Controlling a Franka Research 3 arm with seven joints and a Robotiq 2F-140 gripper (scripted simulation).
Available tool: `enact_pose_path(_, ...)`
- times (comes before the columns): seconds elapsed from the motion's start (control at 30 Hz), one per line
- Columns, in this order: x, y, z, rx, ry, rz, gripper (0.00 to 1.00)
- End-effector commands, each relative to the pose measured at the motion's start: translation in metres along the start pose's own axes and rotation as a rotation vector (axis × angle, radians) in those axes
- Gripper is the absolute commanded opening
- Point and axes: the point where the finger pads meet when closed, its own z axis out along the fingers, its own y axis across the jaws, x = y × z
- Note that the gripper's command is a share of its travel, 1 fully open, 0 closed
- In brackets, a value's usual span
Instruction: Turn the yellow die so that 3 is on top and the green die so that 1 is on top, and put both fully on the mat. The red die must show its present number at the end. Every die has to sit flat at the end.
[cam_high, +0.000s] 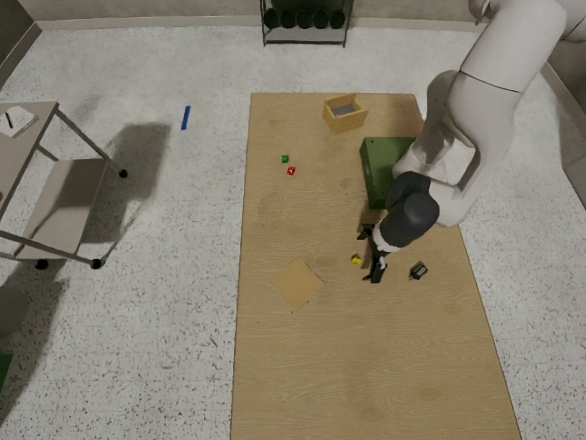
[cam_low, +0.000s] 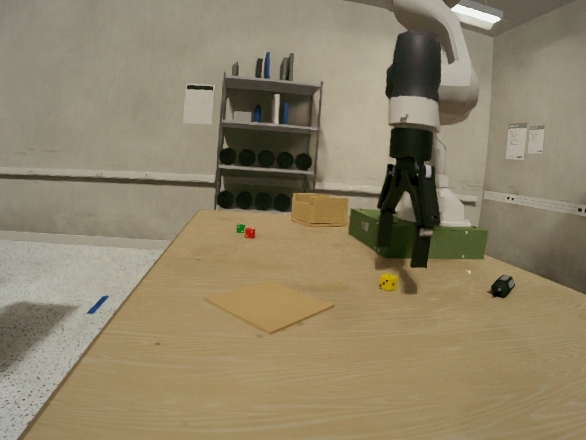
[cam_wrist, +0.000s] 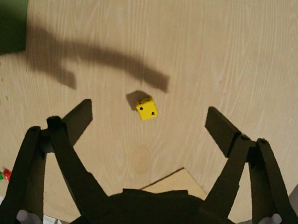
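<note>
The yellow die (cam_high: 356, 260) (cam_low: 388, 282) (cam_wrist: 147, 109) sits on the table, right of the square tan mat (cam_high: 297, 285) (cam_low: 270, 306) (cam_wrist: 176, 183) in the top and exterior views. Its upper face seems to show two pips in the wrist view. My gripper (cam_high: 366, 257) (cam_low: 402, 255) (cam_wrist: 150, 113) is open and empty, above the table, with the die between and below its fingertips in the wrist view. The green die (cam_high: 284, 158) (cam_low: 240, 228) and the red die (cam_high: 291, 171) (cam_low: 250, 233) stand close together far behind the mat. Their top numbers are too small to read.
A green box (cam_high: 380, 170) (cam_low: 457, 242) stands by the arm's base. An open wooden bin (cam_high: 346, 121) (cam_low: 320, 210) is at the back. A small black object (cam_high: 418, 271) (cam_low: 502, 286) lies right of the yellow die in the top and exterior views.
</note>
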Motion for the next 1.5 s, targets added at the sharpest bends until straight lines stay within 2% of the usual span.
enact_pose_path(0.0,0.0,0.0,-0.008,0.002,0.002,-0.003,1.0)
enact_pose_path(0.13,0.0,0.0,-0.016,0.002,0.002,-0.003,1.0)
enact_pose_path(0.5,0.0,0.0,-0.073,0.002,0.002,-0.003,1.0)
enact_pose_path(0.63,0.0,0.0,-0.086,0.002,0.002,-0.003,1.0)
enact_pose_path(1.03,0.0,0.0,-0.087,0.002,0.002,-0.008,1.0)
enact_pose_path(1.13,-0.005,-0.001,-0.085,0.002,0.002,-0.159,1.0)
enact_pose_path(1.27,-0.005,-0.001,-0.085,0.002,0.002,-0.177,1.0)
enact_pose_path(1.3,-0.007,-0.001,-0.084,0.002,0.002,-0.236,1.0)
enact_pose_path(1.47,-0.009,-0.001,-0.082,0.002,0.002,-0.32,1.0)
